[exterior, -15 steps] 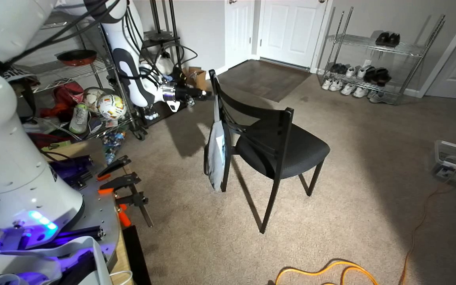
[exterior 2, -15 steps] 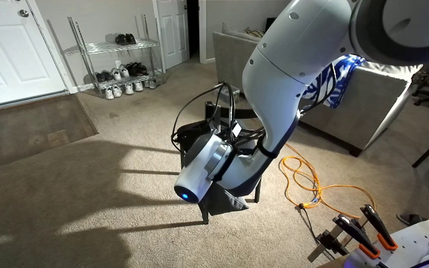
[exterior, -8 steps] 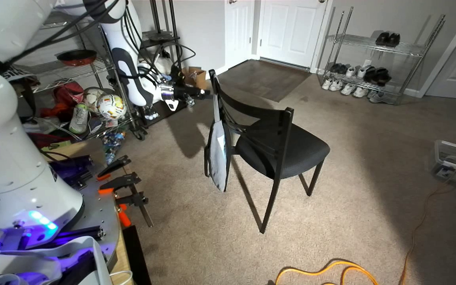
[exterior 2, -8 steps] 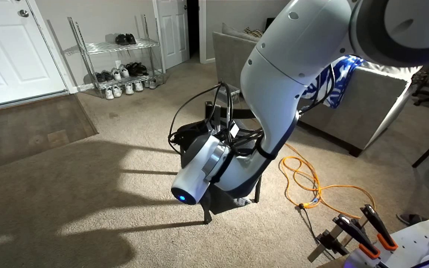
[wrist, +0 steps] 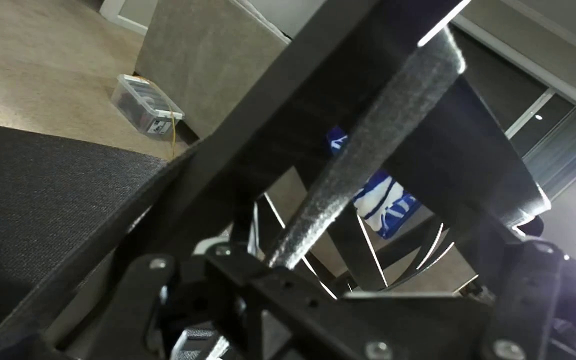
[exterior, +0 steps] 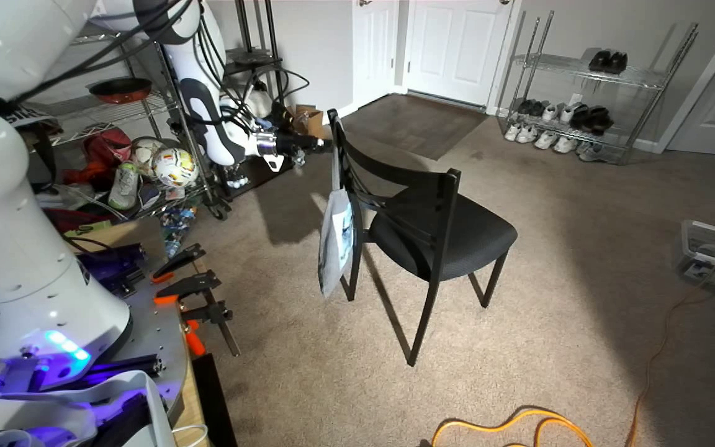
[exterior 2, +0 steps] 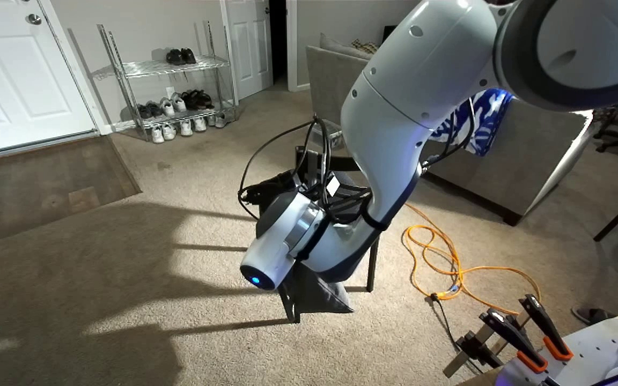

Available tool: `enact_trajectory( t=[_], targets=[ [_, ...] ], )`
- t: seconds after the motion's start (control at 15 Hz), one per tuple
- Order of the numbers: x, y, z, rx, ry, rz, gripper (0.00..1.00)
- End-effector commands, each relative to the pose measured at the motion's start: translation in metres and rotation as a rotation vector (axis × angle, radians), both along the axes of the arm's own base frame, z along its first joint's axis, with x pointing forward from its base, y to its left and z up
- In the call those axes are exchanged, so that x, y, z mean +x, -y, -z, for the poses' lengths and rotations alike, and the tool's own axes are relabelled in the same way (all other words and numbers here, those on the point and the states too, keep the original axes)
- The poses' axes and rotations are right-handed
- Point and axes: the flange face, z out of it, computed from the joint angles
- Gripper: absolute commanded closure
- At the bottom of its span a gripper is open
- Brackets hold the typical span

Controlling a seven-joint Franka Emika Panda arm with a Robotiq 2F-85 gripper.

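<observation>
In an exterior view the gripper (exterior: 326, 146) is right beside the top of the left post (exterior: 335, 128) of a black chair (exterior: 450, 233). A grey bag (exterior: 335, 239) (pale printed patch (exterior: 346, 234) facing right) hangs by its strap (exterior: 336, 166) along that post, its lower end near the carpet (exterior: 283, 323). A shoe rack (exterior: 568, 66) stands far right.

In an exterior view the arm (exterior 2: 387, 120) covers most of the gripper; the bag's lower corner shows beneath, on the chair's near side. An orange cord (exterior 2: 460, 272) lies looped to the right.

In the wrist view the strap slants up to the right from behind the gripper's dark linkage; a clear bin (wrist: 148, 107) sits far left. I cannot tell how far apart the jaws stand, or whether they have hold of the strap.
</observation>
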Motion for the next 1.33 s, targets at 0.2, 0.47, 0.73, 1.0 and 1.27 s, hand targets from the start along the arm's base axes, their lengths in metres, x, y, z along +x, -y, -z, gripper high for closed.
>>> enact_trajectory(
  t=[0.2,0.47,0.73,1.0,1.27],
  targets=[
    [0.004,0.022,0.000,-0.032,0.012,0.020,0.00],
    [0.009,0.042,-0.011,-0.089,0.024,0.036,0.00],
    [0.008,0.050,-0.025,-0.147,0.037,0.044,0.00],
    [0.006,0.045,-0.029,-0.172,0.018,0.042,0.00],
    [-0.010,0.032,-0.019,-0.181,-0.063,0.026,0.00]
  ],
)
